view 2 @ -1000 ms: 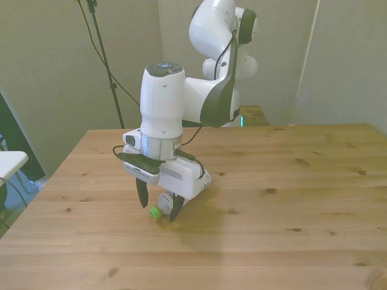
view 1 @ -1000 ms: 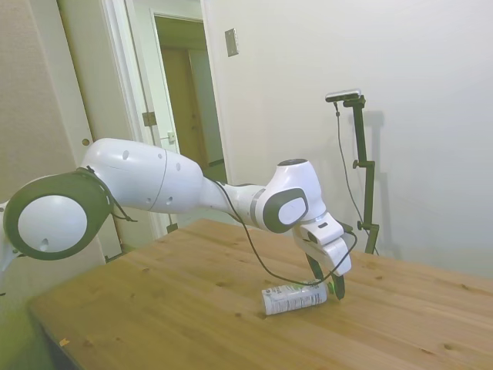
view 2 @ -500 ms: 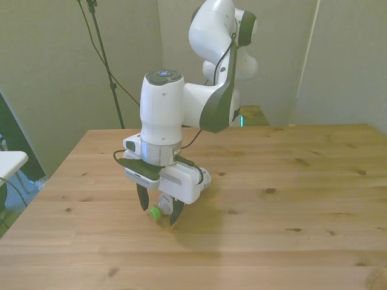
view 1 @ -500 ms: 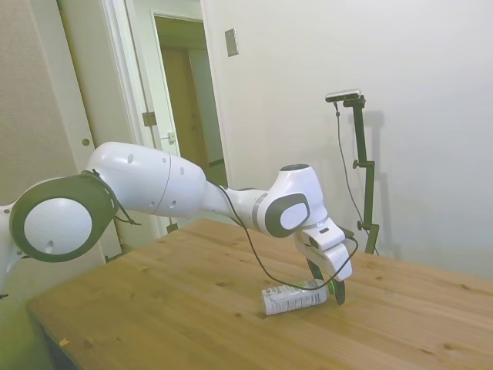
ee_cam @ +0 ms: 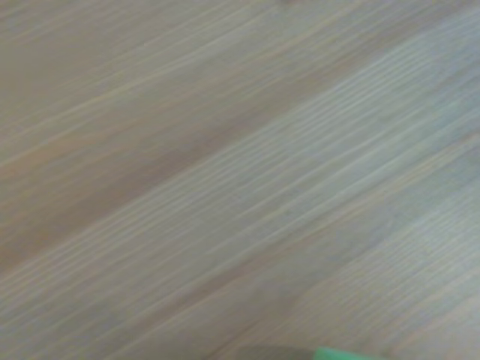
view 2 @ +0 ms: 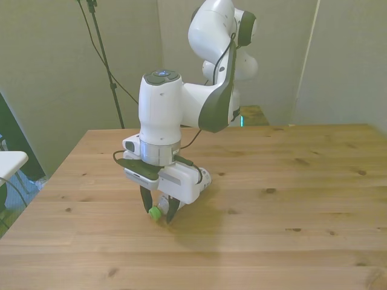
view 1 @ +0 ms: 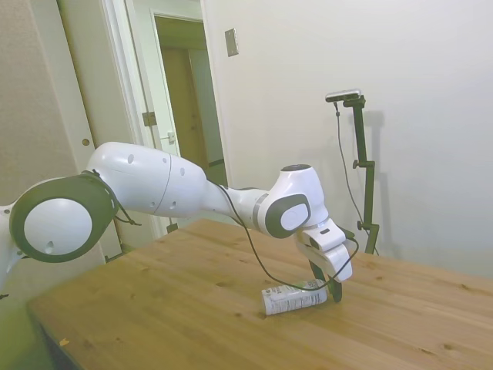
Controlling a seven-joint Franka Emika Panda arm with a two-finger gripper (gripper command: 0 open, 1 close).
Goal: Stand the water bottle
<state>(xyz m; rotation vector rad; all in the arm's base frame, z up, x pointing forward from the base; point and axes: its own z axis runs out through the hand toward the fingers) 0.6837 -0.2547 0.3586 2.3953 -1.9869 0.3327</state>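
The clear water bottle lies on its side on the table. The pincer pinches its green-capped neck.

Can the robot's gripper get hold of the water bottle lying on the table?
Probably yes. The gripper is already down at the water bottle, its fingers close on either side of the green cap. Nothing else lies on the table to block it.

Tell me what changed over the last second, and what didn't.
The hand closed its fingers around the green-capped neck of the water bottle; a second ago they straddled the cap, wide apart. The bottle remains lying on its side on the table, same spot, and the arm has barely shifted.
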